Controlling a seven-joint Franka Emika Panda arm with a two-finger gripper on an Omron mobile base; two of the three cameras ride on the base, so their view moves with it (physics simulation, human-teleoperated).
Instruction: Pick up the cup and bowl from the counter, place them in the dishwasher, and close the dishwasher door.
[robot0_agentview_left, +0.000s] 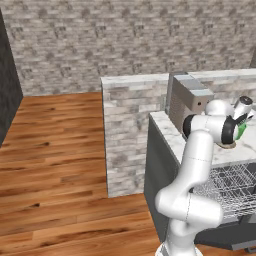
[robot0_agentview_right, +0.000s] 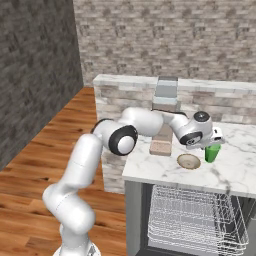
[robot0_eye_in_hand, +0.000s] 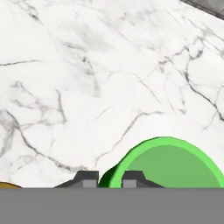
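Gripper (robot0_eye_in_hand: 106, 178) fingertips sit close together astride the near rim of the cup (robot0_eye_in_hand: 170, 164), one tip outside the green wall and one just inside it. They look pinched onto that rim, though whether the grip is firm cannot be told.

The cup (robot0_agentview_right: 212, 152) stands upright on the marbled surface (robot0_agentview_right: 235, 170), roughly midway between its front and back edges. The hand hangs directly over it, reaching down from above, so the cup lies straight below the gripper with its mouth facing up.

The bowl (robot0_agentview_right: 189, 161) rests on the surface just beside the cup, on the side towards the coffee machine (robot0_agentview_right: 164, 112), and nearer the front edge. Below the front edge, the dishwasher (robot0_agentview_right: 192, 215) has its wire rack pulled out.

The next move, a straight lift, depends on the rim pinch holding.
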